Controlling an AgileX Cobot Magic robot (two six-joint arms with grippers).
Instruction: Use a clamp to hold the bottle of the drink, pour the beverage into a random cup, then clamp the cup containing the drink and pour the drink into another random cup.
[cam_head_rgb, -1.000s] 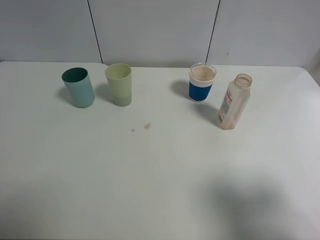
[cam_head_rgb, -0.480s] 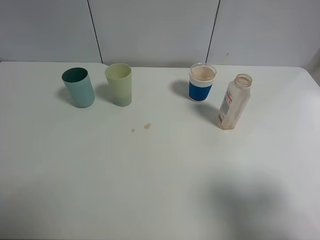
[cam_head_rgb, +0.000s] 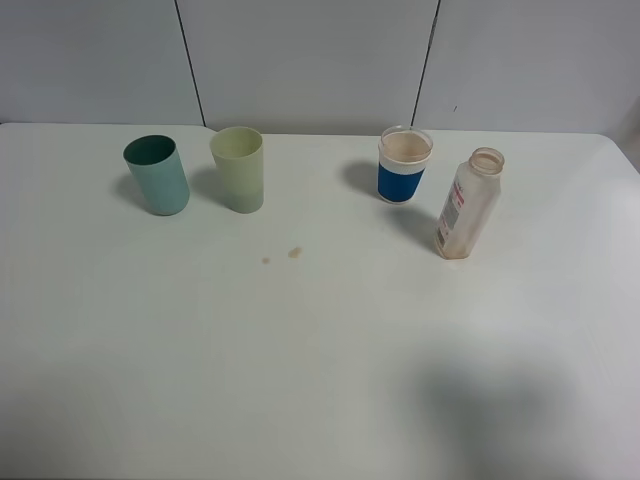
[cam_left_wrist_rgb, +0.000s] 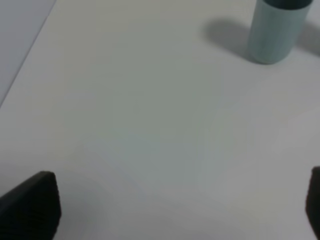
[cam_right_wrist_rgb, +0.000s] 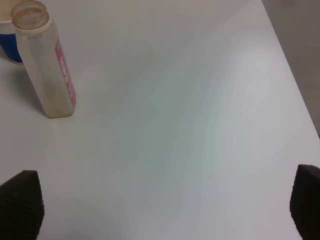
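a translucent uncapped plastic bottle (cam_head_rgb: 467, 206) stands near the white table's (cam_head_rgb: 320, 350) far right corner; both black grippers (cam_left_wrist_rgb: 170, 205) (cam_right_wrist_rgb: 165, 202) hang wide apart, holding nothing.

Lighting's even and bright for you, slightly cool cast on the table (cam_head_rgb: 320, 350). Soft short shadows behind each cup, a broad dim patch at the near right. Both wrist views are soft (fingertip edges blurred). No glare.
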